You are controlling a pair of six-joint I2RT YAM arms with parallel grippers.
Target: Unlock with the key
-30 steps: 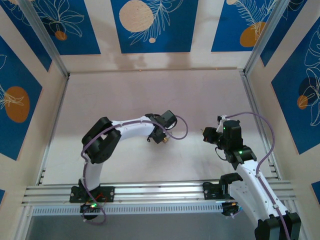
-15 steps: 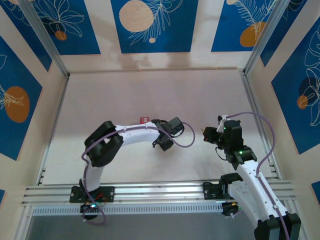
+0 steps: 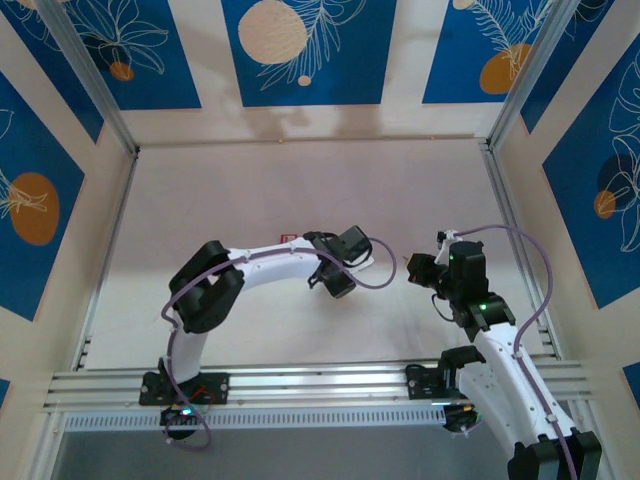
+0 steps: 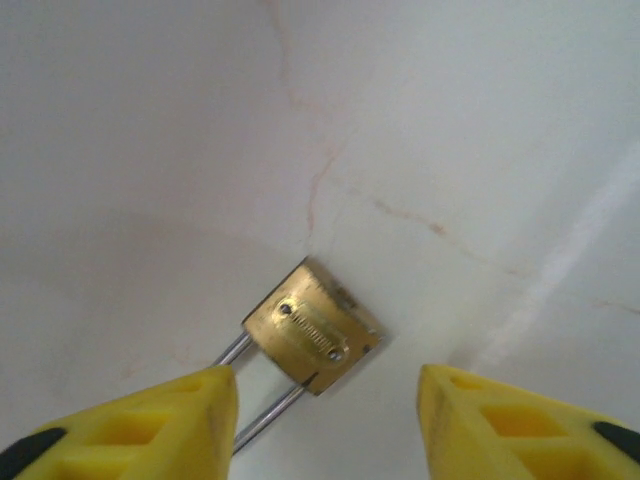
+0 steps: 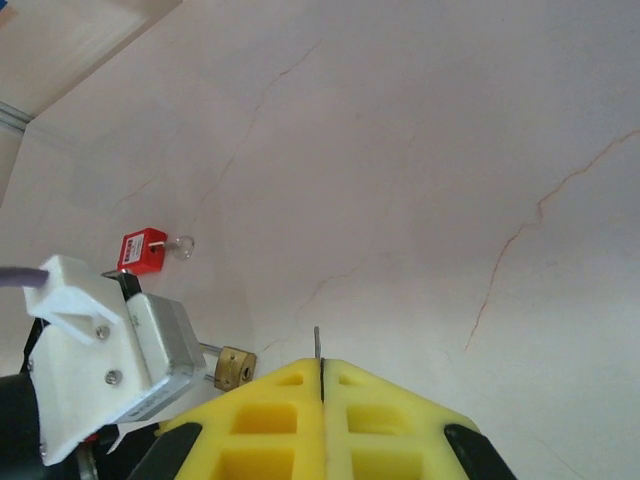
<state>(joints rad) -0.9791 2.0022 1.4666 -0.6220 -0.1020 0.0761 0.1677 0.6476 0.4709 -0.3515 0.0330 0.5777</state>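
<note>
A brass padlock (image 4: 310,325) lies flat on the pale table, its steel shackle (image 4: 255,415) running back toward my left gripper (image 4: 322,400). That gripper is open; its yellow fingers (image 4: 170,420) stand on either side of the lock, neither pressing the brass body. In the right wrist view the same padlock (image 5: 235,367) sits low on the left, beside the left gripper's silver housing (image 5: 110,340). My right gripper (image 5: 321,365) is shut on the key (image 5: 317,343), whose thin blade pokes out between the pads. From above, the left gripper (image 3: 340,275) and right gripper (image 3: 413,270) face each other mid-table.
A red padlock (image 5: 143,250) with a pale shackle lies on the table beyond the left arm, seen from above as the red padlock (image 3: 288,239). Aluminium rails (image 3: 300,385) run along the near edge, and patterned blue walls (image 3: 310,50) enclose the table.
The left arm has swung right toward the right gripper, uncovering the red padlock. Its jaws have widened and the brass padlock now lies on the table. The right arm has stayed still.
</note>
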